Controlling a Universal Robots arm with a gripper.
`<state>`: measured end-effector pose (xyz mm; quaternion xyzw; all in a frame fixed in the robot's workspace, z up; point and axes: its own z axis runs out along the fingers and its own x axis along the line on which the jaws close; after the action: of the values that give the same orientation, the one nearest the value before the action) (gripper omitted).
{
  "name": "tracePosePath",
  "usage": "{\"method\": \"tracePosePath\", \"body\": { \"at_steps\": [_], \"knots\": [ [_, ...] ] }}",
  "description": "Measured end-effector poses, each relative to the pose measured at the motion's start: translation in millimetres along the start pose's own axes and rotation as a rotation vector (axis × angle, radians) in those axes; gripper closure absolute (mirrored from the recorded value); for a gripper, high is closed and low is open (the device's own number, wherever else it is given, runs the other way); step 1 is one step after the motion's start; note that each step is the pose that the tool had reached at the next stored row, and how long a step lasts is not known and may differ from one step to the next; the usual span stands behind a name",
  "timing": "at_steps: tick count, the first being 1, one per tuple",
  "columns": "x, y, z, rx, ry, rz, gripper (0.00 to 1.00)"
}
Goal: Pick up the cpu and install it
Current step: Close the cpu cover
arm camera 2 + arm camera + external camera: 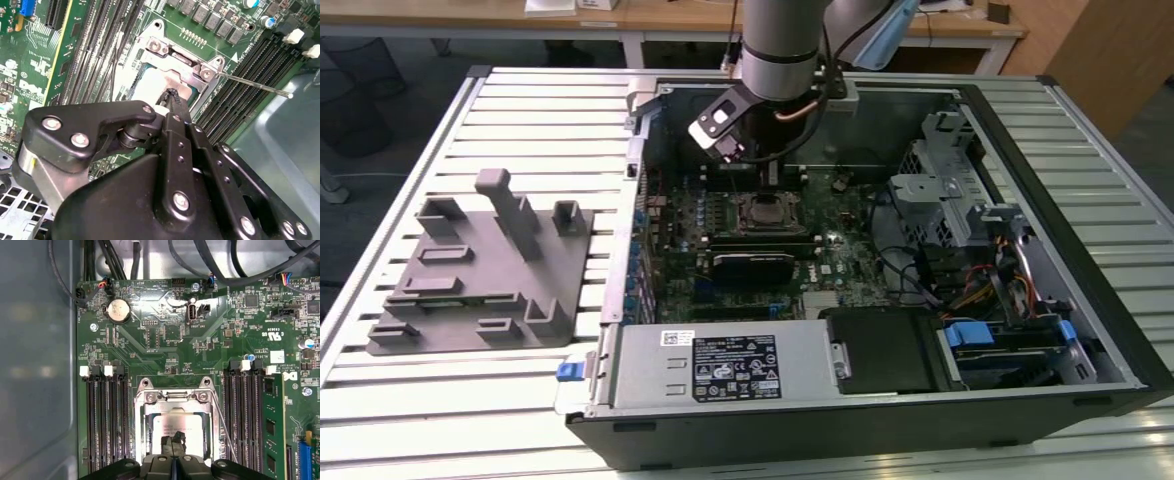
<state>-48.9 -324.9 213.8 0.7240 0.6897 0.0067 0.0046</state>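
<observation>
My gripper (173,442) was pinched shut with nothing in it. The cpu (191,423) lay flat in the open socket (140,415), straight down under my fingertips (172,97), at the far side of the case (854,432)

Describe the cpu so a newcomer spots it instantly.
Look inside the open case at the green motherboard. Between its two banks of black memory slots sits a metal socket frame; the cpu is the flat silvery square inside it, under the pincer.
</observation>
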Motion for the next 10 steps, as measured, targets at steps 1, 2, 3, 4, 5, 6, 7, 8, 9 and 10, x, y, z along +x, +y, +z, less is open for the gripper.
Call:
{"method": "tracePosePath", "body": {
  "at_steps": [1, 2, 3, 4, 5, 6, 7, 8, 9, 10],
  "knots": [
    [0.0, 0.0, 0.0, 0.0, 0.0, 0.0, 0.89],
    [0.0, 0.0, 0.0, 0.0, 0.0, 0.0, 0.89],
    [0.0, 0.1, 0.0, 0.0, 0.0, 0.0, 0.89],
    [0.0, 0.3, 0.0, 0.0, 0.0, 0.0, 0.89],
    [-0.1, 0.5, 0.0, 0.0, 0.0, 0.0, 0.89],
    [-0.1, 1.0, 0.0, 0.0, 0.0, 0.0, 0.89],
    [-0.1, 1.7, 0.1, -0.0001, 0.0001, 0.0, 0.89],
    [0.0, 2.8, 0.1, 0.0002, 0.0, 0.0, 0.89],
    [0.0, 4.3, 0.1, 0.0007, 0.0, 0.0, 0.89],
    [0.1, 6.3, 0.2, 0.0014, 0.0, 0.0, 0.89]
  ]
}}
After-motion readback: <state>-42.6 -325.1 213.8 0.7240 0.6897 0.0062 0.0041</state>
